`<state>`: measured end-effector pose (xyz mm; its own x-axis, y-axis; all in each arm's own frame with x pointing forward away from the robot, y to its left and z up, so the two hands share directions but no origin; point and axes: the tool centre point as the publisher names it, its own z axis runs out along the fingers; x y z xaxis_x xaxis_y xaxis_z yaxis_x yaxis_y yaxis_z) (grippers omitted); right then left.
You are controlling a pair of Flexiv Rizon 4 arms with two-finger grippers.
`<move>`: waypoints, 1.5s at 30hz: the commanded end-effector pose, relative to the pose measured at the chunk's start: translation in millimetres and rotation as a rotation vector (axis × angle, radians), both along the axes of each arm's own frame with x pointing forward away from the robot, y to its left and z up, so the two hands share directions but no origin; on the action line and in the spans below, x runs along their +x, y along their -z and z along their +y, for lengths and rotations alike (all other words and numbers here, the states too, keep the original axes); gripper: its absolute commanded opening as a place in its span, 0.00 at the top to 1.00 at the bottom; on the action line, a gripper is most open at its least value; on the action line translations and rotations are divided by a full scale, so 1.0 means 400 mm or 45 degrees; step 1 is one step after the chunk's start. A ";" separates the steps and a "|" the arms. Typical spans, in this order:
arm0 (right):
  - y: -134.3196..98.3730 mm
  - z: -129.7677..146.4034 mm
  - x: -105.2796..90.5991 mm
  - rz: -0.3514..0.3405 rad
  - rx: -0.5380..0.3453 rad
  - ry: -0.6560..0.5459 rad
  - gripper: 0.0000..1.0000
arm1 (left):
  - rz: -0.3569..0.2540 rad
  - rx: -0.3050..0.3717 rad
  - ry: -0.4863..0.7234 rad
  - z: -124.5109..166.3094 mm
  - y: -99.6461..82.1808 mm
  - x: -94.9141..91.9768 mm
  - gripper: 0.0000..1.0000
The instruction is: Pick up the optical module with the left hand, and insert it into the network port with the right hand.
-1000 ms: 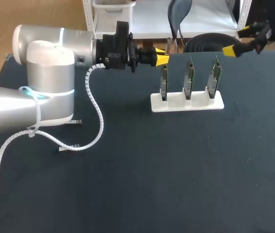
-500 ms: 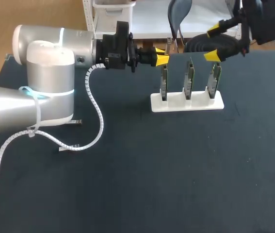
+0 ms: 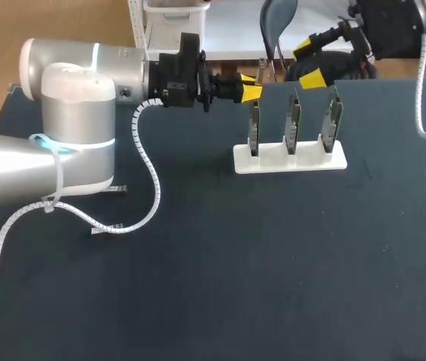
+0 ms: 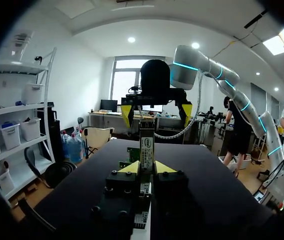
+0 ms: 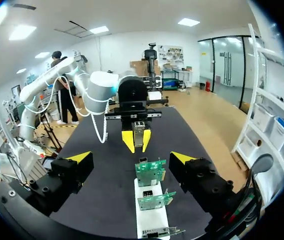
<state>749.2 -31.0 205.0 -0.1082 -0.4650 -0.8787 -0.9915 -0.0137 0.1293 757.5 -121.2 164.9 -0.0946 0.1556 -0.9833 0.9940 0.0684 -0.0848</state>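
While the left gripper (image 3: 252, 92) sat in the upper middle of the head view, its yellow tips were pinched on the optical module (image 4: 147, 146), a slim piece standing upright between them. Over at the upper right, the right gripper (image 3: 310, 62) hung with its fingers spread wide, holding nothing, just above the far end of the row of three boards (image 3: 294, 120) in their white holder (image 3: 289, 159) on the dark table (image 3: 273, 263).

Now the danger, as I judged it: those spread fingers were close over the board tops, and a low pass toward the module could have clipped one and rocked the holder. The handover looked tricky too. If the right fingers closed off-centre on so thin a piece, it could have twisted or dropped as the left let go.

The network port could not be made out on any board. How deep the module sat in the left fingers was hidden by the gripper's own body, and the right arm ran off the frame's upper right corner.
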 end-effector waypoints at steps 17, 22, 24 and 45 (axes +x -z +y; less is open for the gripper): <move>0.001 0.083 0.024 -0.010 -0.042 0.062 0.00 | -0.005 -0.005 -0.008 -0.001 0.002 -0.004 1.00; -0.003 0.101 0.017 0.000 -0.024 0.036 0.00 | -0.005 -0.005 -0.008 -0.001 0.002 -0.004 1.00; -0.004 0.106 0.015 0.003 -0.018 0.026 0.00 | -0.005 -0.005 -0.008 -0.001 0.002 -0.004 1.00; -0.010 0.153 0.014 0.029 -0.004 -0.061 0.00 | -0.005 -0.005 -0.008 -0.001 0.002 -0.004 1.00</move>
<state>752.3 28.7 209.2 -0.1050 -0.4714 -0.8757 -0.9868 -0.0598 0.1505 757.5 -121.2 164.9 -0.0946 0.1556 -0.9833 0.9940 0.0685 -0.0848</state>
